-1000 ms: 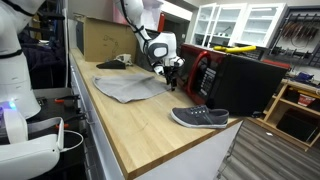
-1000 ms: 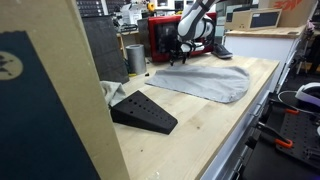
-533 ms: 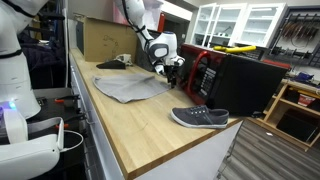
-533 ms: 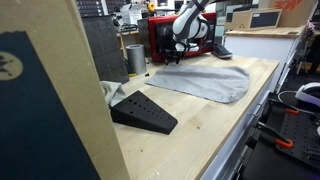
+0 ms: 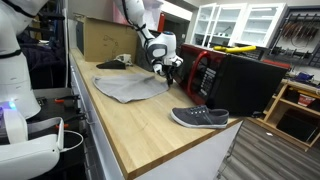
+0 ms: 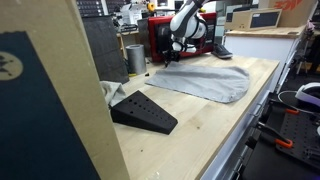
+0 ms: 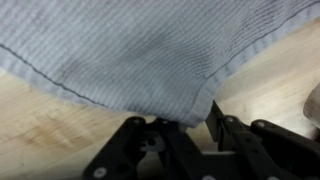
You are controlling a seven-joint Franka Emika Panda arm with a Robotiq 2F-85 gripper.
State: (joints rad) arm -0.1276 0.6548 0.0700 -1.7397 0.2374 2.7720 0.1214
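Grey ribbed cloth (image 7: 150, 50) lies spread on the light wooden tabletop (image 5: 150, 135), one corner under the black Robotiq gripper (image 7: 176, 122). Jaws straddle that corner; can't tell if the pinch is tight. Step, prob.: grabbing the edge. Next move needs a firm grip on fabric only, w/o scraping wood, before any lift.
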